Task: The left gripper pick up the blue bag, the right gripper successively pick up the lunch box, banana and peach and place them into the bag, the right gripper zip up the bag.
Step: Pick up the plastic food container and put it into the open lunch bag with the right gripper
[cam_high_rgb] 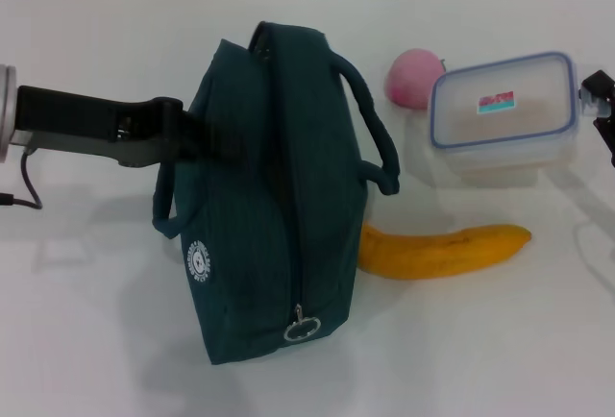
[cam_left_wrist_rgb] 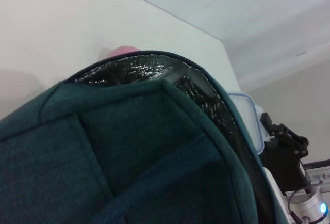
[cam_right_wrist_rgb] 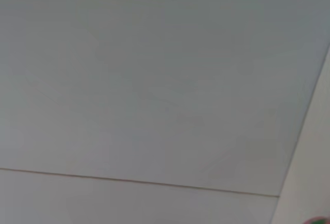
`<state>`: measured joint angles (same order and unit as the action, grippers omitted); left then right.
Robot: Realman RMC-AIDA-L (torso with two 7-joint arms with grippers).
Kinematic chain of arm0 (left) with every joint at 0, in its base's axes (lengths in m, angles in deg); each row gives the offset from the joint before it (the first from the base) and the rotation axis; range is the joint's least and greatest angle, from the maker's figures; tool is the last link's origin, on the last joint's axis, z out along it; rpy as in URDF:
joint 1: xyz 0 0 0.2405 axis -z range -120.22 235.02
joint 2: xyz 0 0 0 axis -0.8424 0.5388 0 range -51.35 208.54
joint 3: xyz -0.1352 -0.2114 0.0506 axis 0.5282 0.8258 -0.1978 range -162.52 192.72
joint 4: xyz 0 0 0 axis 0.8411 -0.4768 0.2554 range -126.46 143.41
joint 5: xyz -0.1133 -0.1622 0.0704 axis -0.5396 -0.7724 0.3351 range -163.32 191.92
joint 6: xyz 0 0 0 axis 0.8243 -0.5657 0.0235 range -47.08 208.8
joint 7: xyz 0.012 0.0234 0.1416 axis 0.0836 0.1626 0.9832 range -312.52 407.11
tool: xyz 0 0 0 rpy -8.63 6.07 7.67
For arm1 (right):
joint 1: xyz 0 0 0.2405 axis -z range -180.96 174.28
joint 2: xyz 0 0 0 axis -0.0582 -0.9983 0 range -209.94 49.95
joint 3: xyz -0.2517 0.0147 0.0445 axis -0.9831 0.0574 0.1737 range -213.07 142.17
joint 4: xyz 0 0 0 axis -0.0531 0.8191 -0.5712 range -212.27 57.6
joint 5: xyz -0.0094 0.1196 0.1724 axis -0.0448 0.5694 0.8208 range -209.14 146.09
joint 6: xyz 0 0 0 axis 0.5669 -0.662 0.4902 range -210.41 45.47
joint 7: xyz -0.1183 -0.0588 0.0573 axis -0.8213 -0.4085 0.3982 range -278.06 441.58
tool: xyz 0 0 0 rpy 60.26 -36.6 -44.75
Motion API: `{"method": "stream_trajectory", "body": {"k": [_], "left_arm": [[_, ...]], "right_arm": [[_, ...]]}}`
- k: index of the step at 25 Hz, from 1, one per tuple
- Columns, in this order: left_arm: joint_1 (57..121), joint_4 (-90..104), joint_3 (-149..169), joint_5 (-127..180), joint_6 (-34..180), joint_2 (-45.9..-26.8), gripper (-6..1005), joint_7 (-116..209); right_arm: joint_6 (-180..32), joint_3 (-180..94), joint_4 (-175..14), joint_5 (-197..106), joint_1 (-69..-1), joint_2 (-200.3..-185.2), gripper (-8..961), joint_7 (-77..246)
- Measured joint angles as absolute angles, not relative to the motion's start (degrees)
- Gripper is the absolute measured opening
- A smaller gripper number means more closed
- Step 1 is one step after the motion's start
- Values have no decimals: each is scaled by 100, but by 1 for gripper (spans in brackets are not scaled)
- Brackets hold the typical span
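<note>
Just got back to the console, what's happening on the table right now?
The left end effector has reached in from the left and is at the left side of the blue bag, which stands on the table with its mouth open, foil lining showing. The lunch box, banana and peach all lie outside, right of the bag. The right end effector sits at the right edge beside the lunch box.

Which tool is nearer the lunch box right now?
Right. The right tool sits just beside the lunch box at its right edge; the left tool is across the blue bag.

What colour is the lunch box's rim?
Blue, seen best in the head view on the lunch box.
</note>
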<state>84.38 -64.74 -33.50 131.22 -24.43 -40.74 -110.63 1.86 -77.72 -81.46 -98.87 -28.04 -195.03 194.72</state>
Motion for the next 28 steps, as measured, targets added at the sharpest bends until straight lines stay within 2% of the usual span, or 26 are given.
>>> {"method": "stream_trajectory", "body": {"k": [16,23,28], "left_arm": [[8501,-6214,-3350,13097,-2442,-4069,41,-11007],[8526,-6175,-3356,13084,-2431,-4074,41,-10969],[8576,-6174,-3390,13082,-2426,-4080,41,-10968]], "right_arm": [[1375,-7763,-8100,-9525,-2920,-19562,140,20195],[1776,-7782,-8000,-9333,-3290,-19603,148,20374],[2005,-7796,-7723,-9334,-3855,-19620,153,20392]]}}
